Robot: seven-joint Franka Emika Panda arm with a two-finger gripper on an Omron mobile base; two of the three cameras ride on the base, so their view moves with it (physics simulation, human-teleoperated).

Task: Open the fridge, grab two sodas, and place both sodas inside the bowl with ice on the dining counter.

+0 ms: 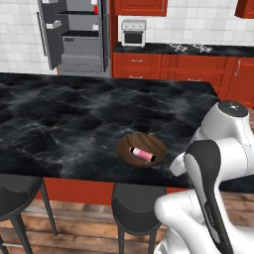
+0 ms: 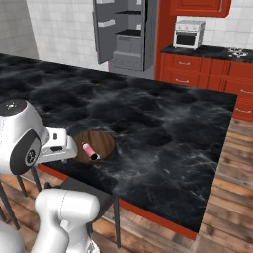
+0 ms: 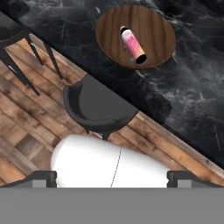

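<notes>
Left base view: the black counter (image 1: 74, 114) spans the room; the bowl (image 1: 142, 149) sits near its front edge at five o'clock, one can (image 1: 142, 155) lying inside. The fridge (image 1: 74, 34) stands open at eleven o'clock beside red cabinets (image 1: 163, 67).

Right base view: bowl (image 2: 94, 145) at eight o'clock, toaster oven (image 2: 187, 33) at one.

Hand view: the gripper (image 3: 111, 178) is spread wide and empty over a stool (image 3: 98, 107) and wood floor (image 3: 26, 122); bowl (image 3: 136, 36) at twelve.

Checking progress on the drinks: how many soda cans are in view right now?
2. One soda can lies on its side in the wooden bowl on the black counter. Another stands, small and red, in the open fridge, upper right. More may be hidden inside.
</notes>
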